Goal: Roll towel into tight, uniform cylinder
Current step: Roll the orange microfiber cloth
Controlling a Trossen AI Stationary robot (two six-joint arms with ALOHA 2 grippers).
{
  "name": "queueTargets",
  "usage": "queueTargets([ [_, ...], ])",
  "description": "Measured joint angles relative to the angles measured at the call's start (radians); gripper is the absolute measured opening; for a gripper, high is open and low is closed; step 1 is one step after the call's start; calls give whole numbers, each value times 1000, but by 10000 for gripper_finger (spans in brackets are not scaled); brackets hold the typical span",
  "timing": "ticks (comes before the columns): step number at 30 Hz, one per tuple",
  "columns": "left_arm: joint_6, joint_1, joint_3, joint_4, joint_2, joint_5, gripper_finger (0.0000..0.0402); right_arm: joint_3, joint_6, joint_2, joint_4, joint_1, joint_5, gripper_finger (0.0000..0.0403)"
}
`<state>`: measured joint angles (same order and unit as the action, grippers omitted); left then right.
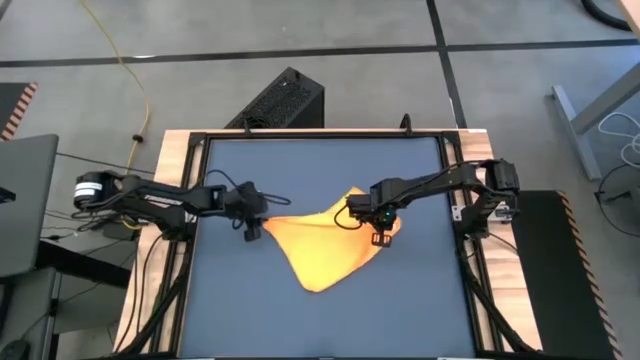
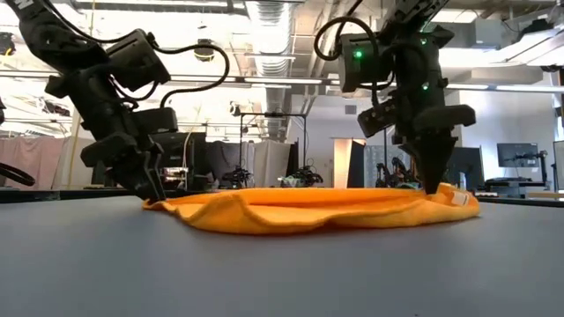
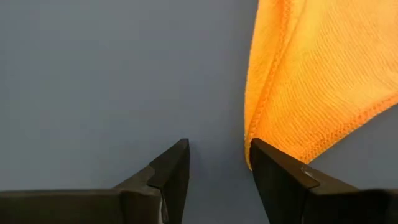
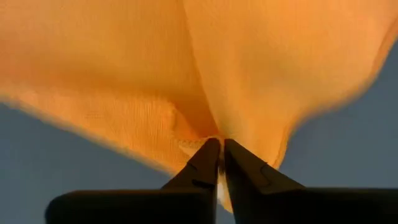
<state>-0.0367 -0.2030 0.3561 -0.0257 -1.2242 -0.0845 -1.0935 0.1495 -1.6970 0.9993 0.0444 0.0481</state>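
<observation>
The towel [image 1: 325,245] lies crumpled in a rough triangle near the middle of the blue table [image 1: 250,310], stretched between the two arms. The left gripper [image 3: 217,163] sits low at the cloth's left corner with its jaws spread apart — one finger [image 3: 283,180] touches the towel's edge, nothing lies between them. The right gripper [image 4: 221,149] stands at the towel's right end, tips down on the cloth, jaws almost pressed together — only a thin slit shows, with a bit of the fabric's edge pinched in it.

Lighting even, fairly bright. Ceiling lights [image 2: 264,18] blow out in low view, arms backlit dark. Towel [image 4: 205,68] soft, blurry up close in right wrist view.
</observation>
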Motion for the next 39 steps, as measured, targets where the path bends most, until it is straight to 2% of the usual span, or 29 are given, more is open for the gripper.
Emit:
queueTargets([
  [11, -44, -29, 1, -26, 0, -26, 158, 0, -84, 0, -23, 10, 31, 151],
  [15, -41, -68, 2, -28, 1, -72, 158, 0, -143, 0, -7, 10, 35, 162],
  [20, -32, -96, 2, -16, 1, -58, 158, 0, -152, 0, -24, 10, 52, 134],
  [26, -32, -95, 2, 20, 3, -60, 158, 0, -162, 0, -50, 10, 45, 72],
  [30, -33, -94, 2, 33, 75, -97, 158, 0, -161, 0, -46, 10, 0, 21],
  [33, -24, -94, 2, 11, 180, -91, 158, 0, -158, 0, -40, 6, -17, 13],
  [36, 46, -91, 3, -21, 288, 8, 158, 0, -150, 0, -47, -1, -17, 20],
  [39, 144, -37, 3, -12, 348, 216, 158, 0, -150, 0, -71, -5, -17, 18],
])
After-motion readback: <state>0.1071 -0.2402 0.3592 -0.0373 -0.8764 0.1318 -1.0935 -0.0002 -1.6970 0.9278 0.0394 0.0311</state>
